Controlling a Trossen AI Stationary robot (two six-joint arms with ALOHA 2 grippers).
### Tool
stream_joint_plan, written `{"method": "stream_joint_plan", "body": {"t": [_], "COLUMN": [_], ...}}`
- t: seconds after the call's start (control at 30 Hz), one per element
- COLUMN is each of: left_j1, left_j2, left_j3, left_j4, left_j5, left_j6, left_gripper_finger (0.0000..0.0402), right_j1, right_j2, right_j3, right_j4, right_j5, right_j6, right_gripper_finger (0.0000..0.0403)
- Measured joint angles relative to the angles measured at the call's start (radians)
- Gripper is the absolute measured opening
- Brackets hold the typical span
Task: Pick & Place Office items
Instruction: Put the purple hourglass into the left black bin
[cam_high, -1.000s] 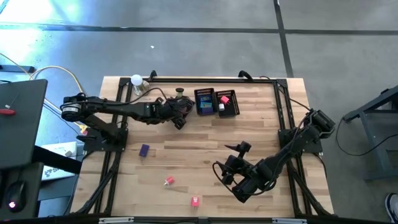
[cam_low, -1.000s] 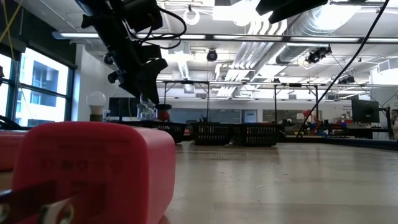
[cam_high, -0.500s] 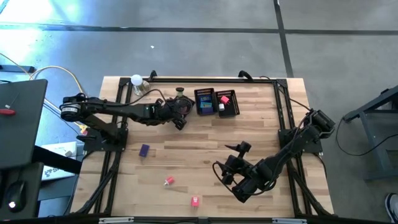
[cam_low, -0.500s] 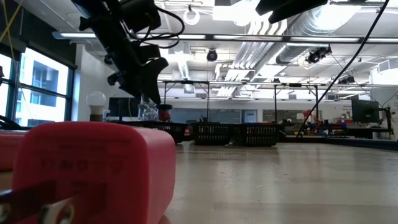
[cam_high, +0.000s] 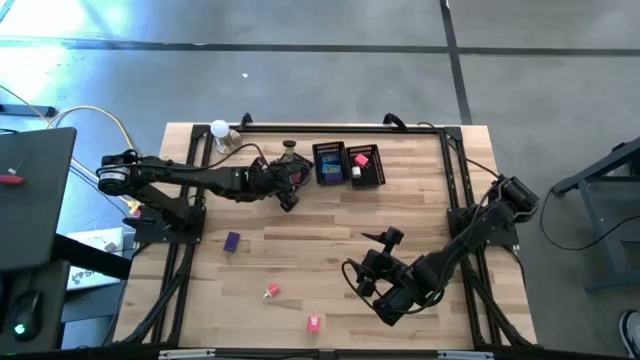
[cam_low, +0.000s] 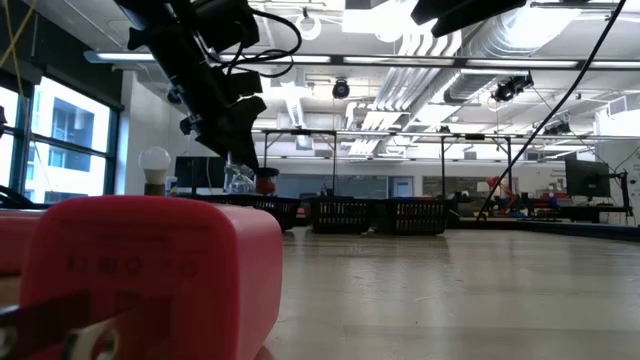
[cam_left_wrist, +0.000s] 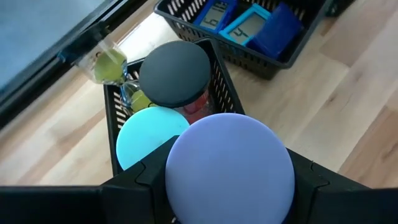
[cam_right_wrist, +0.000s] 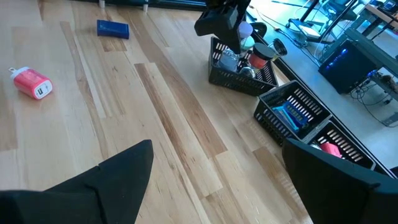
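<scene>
Three pieces left loose on table (cam_high: 400, 210): blue block (cam_high: 232, 241), red charger (cam_high: 270, 291), pink block (cam_high: 313, 323); lavender disc (cam_left_wrist: 229, 167) clenched in left gripper (cam_high: 290, 172) over leftmost basket (cam_left_wrist: 221, 68), right gripper (cam_high: 372, 285) spread empty.

table (cam_high: 330, 225): pale wood, matt, visible grain;
baskets (cam_right_wrist: 239, 79): black mesh;
disc (cam_left_wrist: 229, 167): smooth lilac, matt

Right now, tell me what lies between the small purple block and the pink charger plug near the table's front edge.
In the high view, a small red piece lies between purple block and pink plug; otherwise bare wood.
</scene>
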Motion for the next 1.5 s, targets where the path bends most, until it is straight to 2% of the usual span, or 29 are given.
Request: {"method": "stream_joint_plan", "body": {"t": [0.17, 0.33, 0.63, 1.2, 1.5], "left_j1": [-0.005, -0.002, 0.008, 0.016, 0.015], "left_j2": [0.0, -0.002, 0.0, 0.003, 0.003], "left_j3": [0.0, 0.001, 0.0, 0.0, 0.0], "left_j4": [-0.003, 0.001, -0.001, -0.001, -0.015], "left_j5": [0.013, 0.098, 0.177, 0.201, 0.117], "left_j6": [0.122, 0.173, 0.244, 0.26, 0.25], "left_gripper_finger": [0.0185, 0.0184, 0.0184, 0.0184, 0.0185], "right_j1": [0.0, 0.0, 0.0, 0.0, 0.0], "right_j2": [0.0, 0.0, 0.0, 0.0, 0.0], "right_j3": [0.0, 0.0, 0.0, 0.0, 0.0], "right_j4": [0.0, 0.0, 0.0, 0.001, 0.002], "right_j5": [0.0, -0.002, 0.0, 0.0, -0.008], "right_j6": [0.0, 0.0, 0.0, 0.0, 0.0], "right_gripper_finger": [0.0347, 0.0347, 0.0347, 0.0347, 0.0347]}}
